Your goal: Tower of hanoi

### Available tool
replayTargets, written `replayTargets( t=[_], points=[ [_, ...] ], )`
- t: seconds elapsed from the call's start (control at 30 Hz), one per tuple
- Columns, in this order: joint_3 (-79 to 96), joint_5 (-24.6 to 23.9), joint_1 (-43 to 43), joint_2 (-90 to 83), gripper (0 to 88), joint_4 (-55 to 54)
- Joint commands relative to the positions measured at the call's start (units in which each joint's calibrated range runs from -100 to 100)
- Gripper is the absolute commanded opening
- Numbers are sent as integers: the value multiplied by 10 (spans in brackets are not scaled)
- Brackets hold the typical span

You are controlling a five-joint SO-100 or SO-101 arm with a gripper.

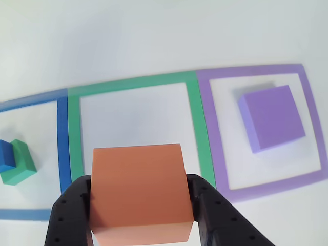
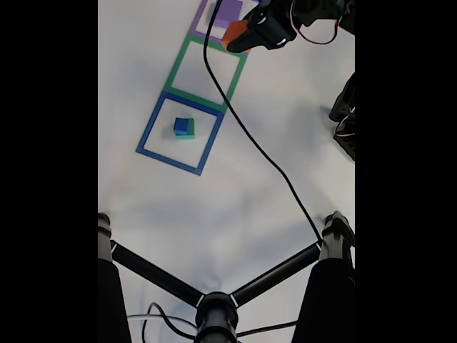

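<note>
Orange block (image 1: 139, 192) is pinched in your claw (image 1: 139, 205), purple slab (image 1: 271, 117) sits alone; blue cube (image 1: 6, 155) on green block (image 1: 20, 163) remains, so you're roughly midway.

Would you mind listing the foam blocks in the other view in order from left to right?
Blue cube → green block → orange block, held in the end effector → purple slab.
</note>
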Motion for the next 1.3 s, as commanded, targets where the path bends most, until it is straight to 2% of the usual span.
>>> replayTargets(
  t=[0.0,0.23,0.6,0.8,1.27],
  points=[
    [161,6,-16,-24,137,-249],
    [353,6,-33,68,135,-598],
    [380,6,-25,335,136,-926],
    [346,6,-22,464,137,-1032],
    [300,6,-28,578,151,-1105]
  ],
)
